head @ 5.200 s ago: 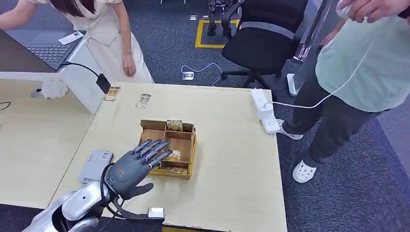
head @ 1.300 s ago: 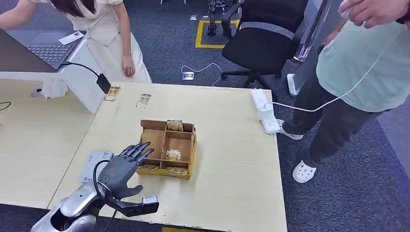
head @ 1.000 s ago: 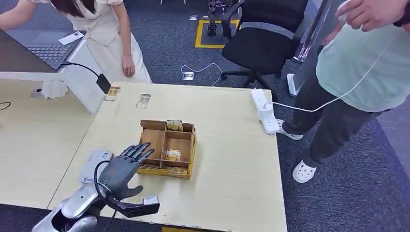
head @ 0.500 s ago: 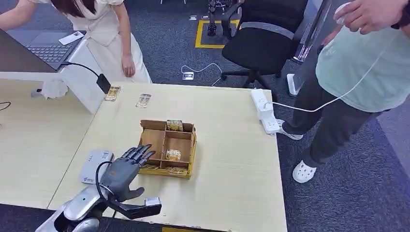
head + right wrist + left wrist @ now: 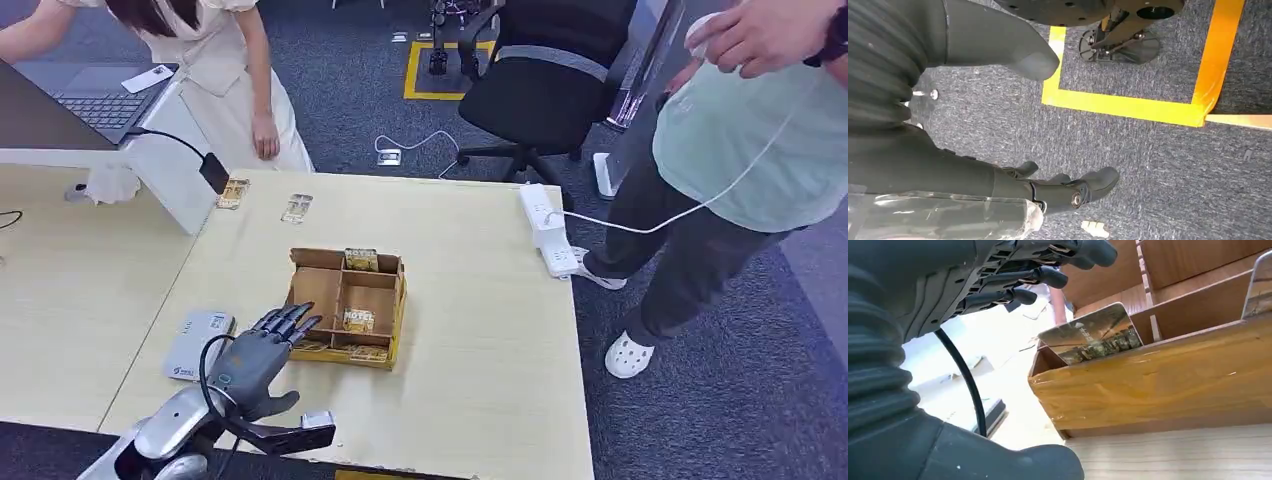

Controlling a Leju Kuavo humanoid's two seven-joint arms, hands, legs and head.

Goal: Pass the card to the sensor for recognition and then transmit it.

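Pale wooden desk [image 5: 480,330] carrying a compartmented cardboard box [image 5: 349,306] at its middle. Silver left arm reaching up from the near edge, left hand [image 5: 252,358] flat over the desk, fingers [image 5: 292,322] open and straight, tips at the box's near-left corner, holding nothing. Grey sensor [image 5: 198,344] just left of that hand. Card [image 5: 1092,338] leaning upright in a near compartment. Right hand [image 5: 1058,190] hanging above carpeted floor [image 5: 1148,165], fingers open and extended, empty.
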